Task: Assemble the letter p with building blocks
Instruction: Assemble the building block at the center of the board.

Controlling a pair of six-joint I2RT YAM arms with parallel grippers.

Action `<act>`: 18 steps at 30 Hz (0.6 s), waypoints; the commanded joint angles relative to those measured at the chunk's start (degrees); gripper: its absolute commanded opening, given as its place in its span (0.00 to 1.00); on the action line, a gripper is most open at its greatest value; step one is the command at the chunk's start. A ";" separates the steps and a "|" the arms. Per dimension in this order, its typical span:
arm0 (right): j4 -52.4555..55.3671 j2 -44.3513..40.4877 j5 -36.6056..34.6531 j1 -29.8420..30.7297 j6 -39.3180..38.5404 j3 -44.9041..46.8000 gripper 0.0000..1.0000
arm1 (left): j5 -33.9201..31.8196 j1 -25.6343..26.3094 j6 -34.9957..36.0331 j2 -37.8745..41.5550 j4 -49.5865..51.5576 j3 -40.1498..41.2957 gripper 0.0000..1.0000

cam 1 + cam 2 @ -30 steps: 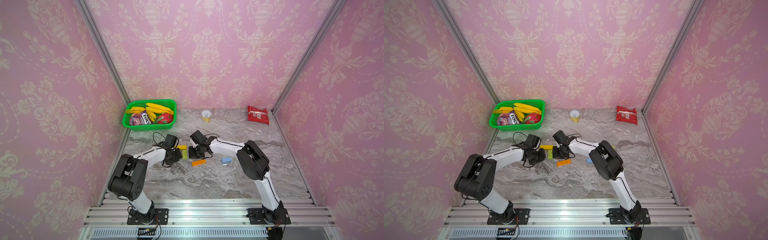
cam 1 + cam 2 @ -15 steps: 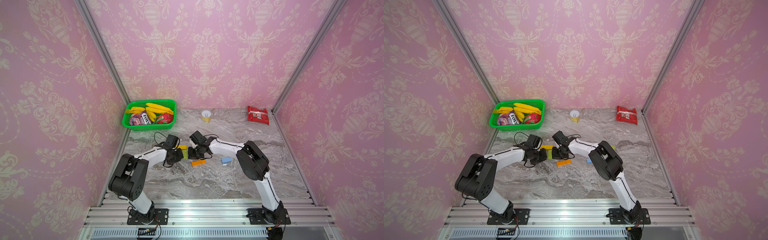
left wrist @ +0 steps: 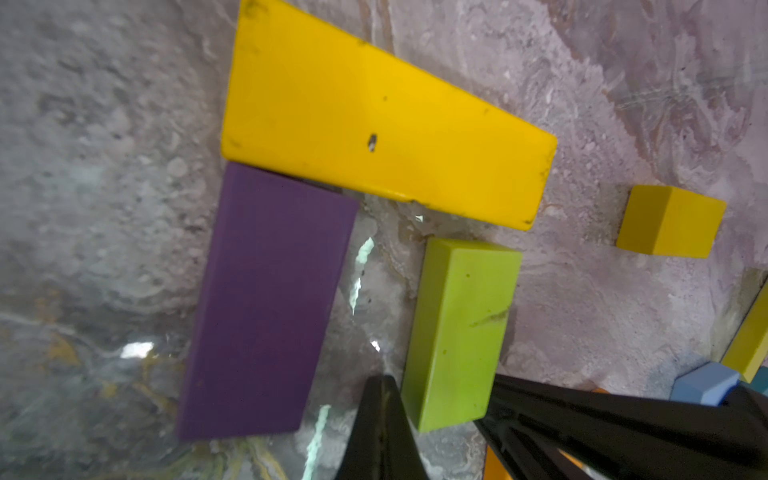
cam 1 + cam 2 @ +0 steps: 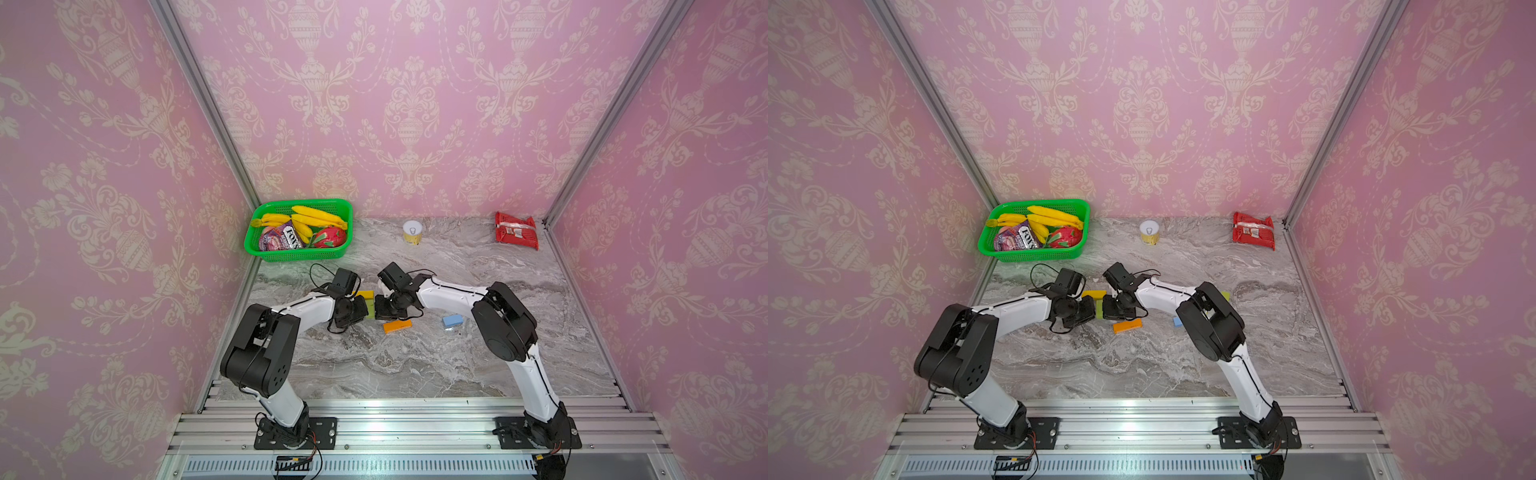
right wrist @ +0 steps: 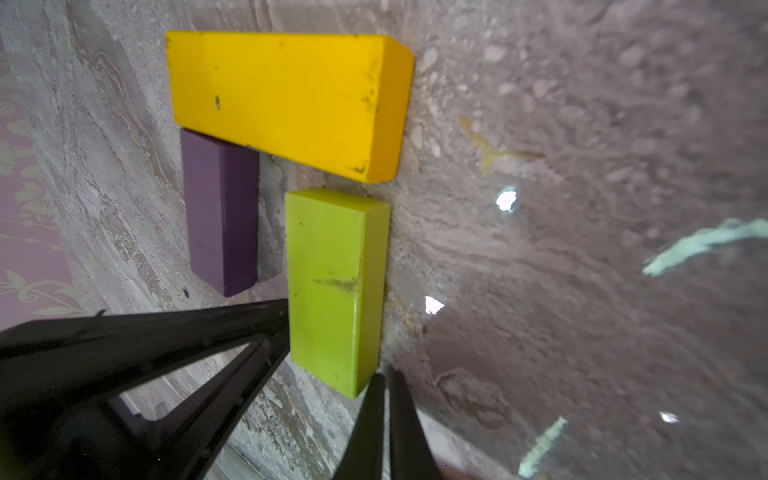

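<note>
Purple block (image 3: 266,303) hidden in top views; left end effector (image 3: 382,388) and right end effector (image 5: 384,382) both closed, empty.

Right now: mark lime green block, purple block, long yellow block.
lime green block (image 3: 459,328): left wrist view, top face centre.
purple block (image 3: 266,303): left wrist view, top face centre.
long yellow block (image 5: 286,99): right wrist view, top face centre.
</note>
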State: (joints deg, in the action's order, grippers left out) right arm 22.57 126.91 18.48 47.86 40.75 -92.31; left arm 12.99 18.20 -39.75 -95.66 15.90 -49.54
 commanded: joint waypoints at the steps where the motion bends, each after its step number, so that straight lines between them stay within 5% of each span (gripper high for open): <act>1: 3.08 2.61 0.10 0.67 0.23 -1.32 0.09 | -0.05 0.36 -0.16 -1.99 0.84 -1.23 0.00; 18: 4.76 3.78 -0.62 0.58 -0.54 -3.15 0.09 | -1.89 0.26 0.45 -0.02 3.27 -1.62 0.00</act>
State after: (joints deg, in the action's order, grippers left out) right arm 24.58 128.16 18.63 48.01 40.73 -94.78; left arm 12.53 18.20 -39.72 -96.75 16.36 -50.98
